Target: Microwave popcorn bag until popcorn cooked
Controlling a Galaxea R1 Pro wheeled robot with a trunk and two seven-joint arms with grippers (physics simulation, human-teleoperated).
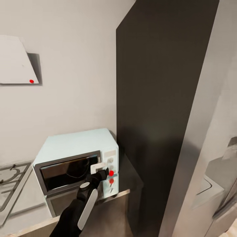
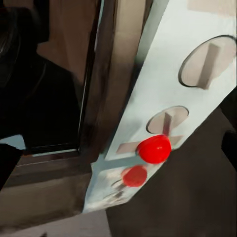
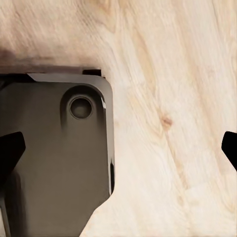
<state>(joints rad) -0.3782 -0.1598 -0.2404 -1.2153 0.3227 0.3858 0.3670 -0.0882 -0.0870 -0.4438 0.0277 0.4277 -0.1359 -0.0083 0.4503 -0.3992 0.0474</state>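
Reaching the left gripper (image 1: 104,171) to the microwave (image 1: 72,148), right at the white panel (image 1: 110,158) on its right side, jaws spread apart and gripping nothing. Looking along the fingers, finds an upper knob (image 2: 210,61) and, lower on the panel, a red dot (image 2: 154,148) lying roughly between the tips. Keeps the right gripper (image 3: 118,148) well away from the microwave, also spread and empty, above a wooden floor (image 3: 173,74) and a dark base plate (image 3: 54,148). Finds the microwave standing on the countertop (image 1: 29,197), hob (image 1: 10,181) to its left, tall dark-sided fridge (image 1: 158,98) close on its right. Appears to have the door (image 1: 69,171) shut, or nearly so; cannot tell whether the bag lies behind that dark glass. Looks like the switching-on step, judged from the reach toward the controls. Could miss from here: coming in slightly off would land a tip on bare panel beside the dot, or on a knob. Could also catch a knob with one spread tip and twist it to a wrong setting. Pushing too hard might shove the microwave back or slew it toward the fridge. Might heat nothing, or not start at all, with the door unlatched or the bag not inside.
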